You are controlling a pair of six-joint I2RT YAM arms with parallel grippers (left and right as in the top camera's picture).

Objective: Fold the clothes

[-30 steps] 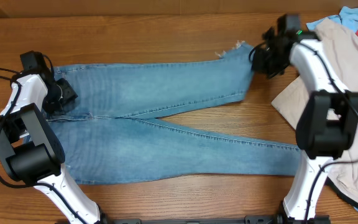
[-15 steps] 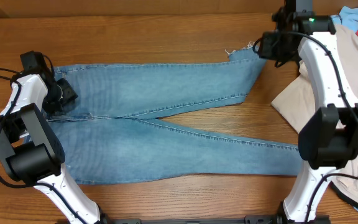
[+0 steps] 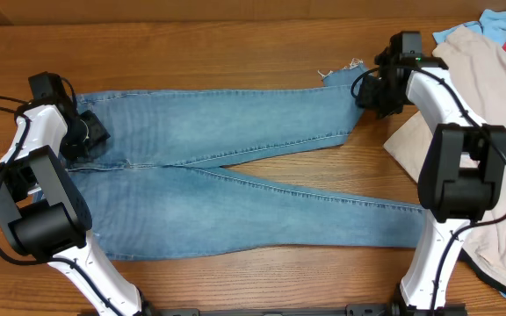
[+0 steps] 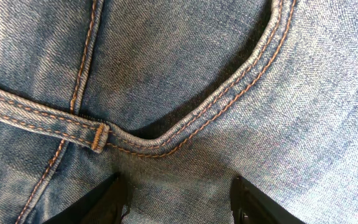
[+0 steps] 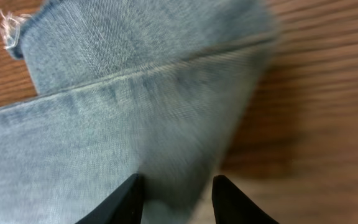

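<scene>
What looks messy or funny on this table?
The light blue denim jeans lie with legs splayed in a V, not side by side. Loose threads stick out of the far leg's frayed hem.

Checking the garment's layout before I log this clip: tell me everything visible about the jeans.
The jeans are light blue denim with orange-brown double stitching. They lie on the wooden table with the far leg's end folded under, waist at the left, legs opening rightward in a narrow V. The far leg ends in a frayed hem; the near leg's end is hidden behind the right arm. The left jaws stand apart over the waist, the right jaws apart over the far leg's end.
</scene>
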